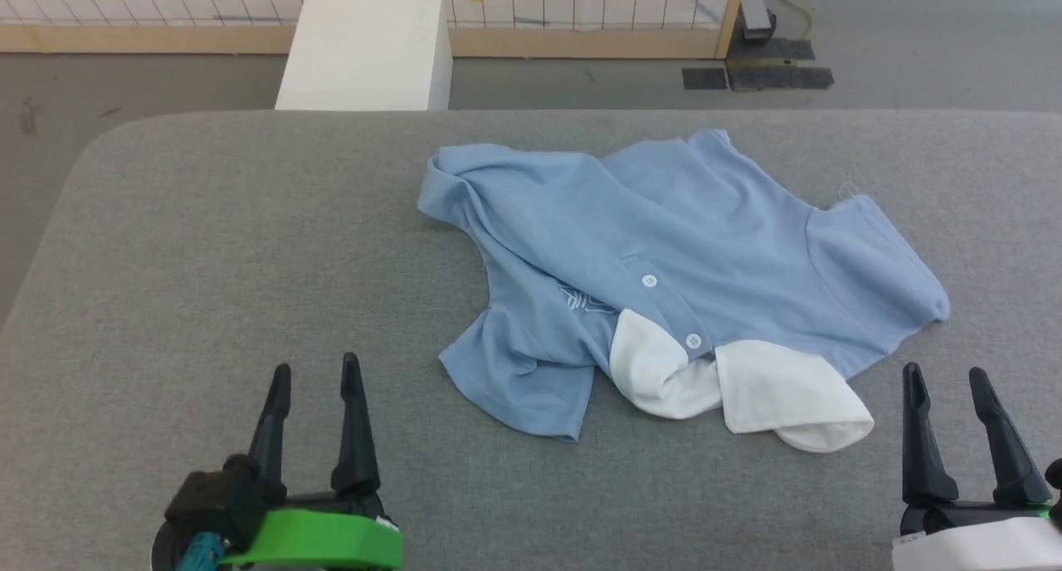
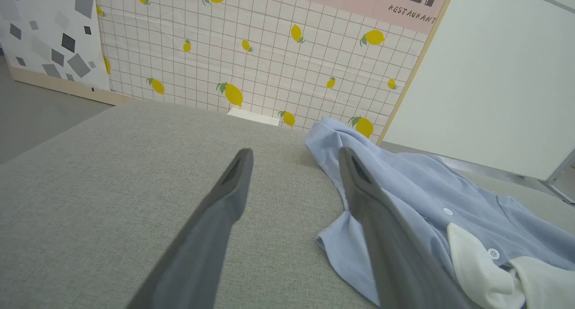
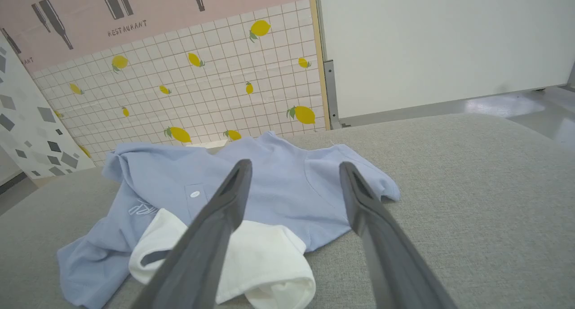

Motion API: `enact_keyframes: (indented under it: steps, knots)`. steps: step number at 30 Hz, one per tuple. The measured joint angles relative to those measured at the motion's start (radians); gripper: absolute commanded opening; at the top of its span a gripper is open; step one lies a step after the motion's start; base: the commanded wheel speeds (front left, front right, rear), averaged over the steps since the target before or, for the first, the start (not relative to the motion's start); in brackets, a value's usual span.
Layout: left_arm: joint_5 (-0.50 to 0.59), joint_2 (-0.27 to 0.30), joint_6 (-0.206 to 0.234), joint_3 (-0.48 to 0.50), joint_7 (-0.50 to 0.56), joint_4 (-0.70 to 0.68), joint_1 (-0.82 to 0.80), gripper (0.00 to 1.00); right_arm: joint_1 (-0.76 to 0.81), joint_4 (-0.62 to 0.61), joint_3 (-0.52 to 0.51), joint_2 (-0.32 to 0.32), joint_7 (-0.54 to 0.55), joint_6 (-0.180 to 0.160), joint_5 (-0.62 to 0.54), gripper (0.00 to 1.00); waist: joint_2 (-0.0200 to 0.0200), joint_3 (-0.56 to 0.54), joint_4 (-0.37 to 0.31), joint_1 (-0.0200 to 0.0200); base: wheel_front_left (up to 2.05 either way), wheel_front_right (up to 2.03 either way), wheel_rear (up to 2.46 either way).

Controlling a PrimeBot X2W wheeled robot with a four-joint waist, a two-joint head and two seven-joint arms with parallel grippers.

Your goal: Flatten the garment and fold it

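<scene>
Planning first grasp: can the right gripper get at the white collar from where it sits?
Probably yes. The right gripper is open and empty, near the white collar of the polo shirt. Bare grey table lies between them; nothing stands in the way.

Grey fabric table, lemon-print tiled wall behind

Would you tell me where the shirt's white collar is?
In the head view, the white collar lies on the shirt's near edge, nearer the right claw.

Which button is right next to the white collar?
The nearer button, at the collar's edge. The other button sits farther up the blue shirt.
</scene>
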Motion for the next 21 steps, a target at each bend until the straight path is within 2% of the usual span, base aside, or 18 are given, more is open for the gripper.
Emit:
enact_keyframes:
  steps: [6,13,14,15,21]
  knots:
    - [0.051,0.01,-0.069,0.001,0.012,0.038,-0.008,1.0,0.002,0.0,0.004,0.0,0.0,0.0,0.005,1.0,0.0,-0.009,0.011,0.0,0.0,0.0,0.0]
    - [0.048,0.087,-0.166,-0.07,0.267,0.161,-0.198,1.0,0.001,0.001,0.015,0.0,-0.001,0.0,0.005,1.0,0.0,0.02,0.01,0.0,0.0,0.0,0.0]
    - [0.031,0.099,-0.207,-0.105,0.392,0.24,-0.272,1.0,0.0,0.002,0.018,0.0,-0.001,0.0,0.005,1.0,0.0,0.034,0.001,0.0,0.0,0.0,0.0]
    - [0.015,0.099,-0.22,-0.114,0.43,0.27,-0.292,1.0,0.0,0.003,0.018,0.0,-0.001,0.0,0.005,1.0,0.0,0.038,-0.002,0.0,0.0,0.0,0.0]
    - [-0.011,0.101,-0.263,-0.151,0.555,0.409,-0.399,1.0,-0.012,0.009,0.024,0.0,-0.001,0.0,0.005,1.0,0.0,0.06,-0.032,0.0,0.0,0.0,0.0]
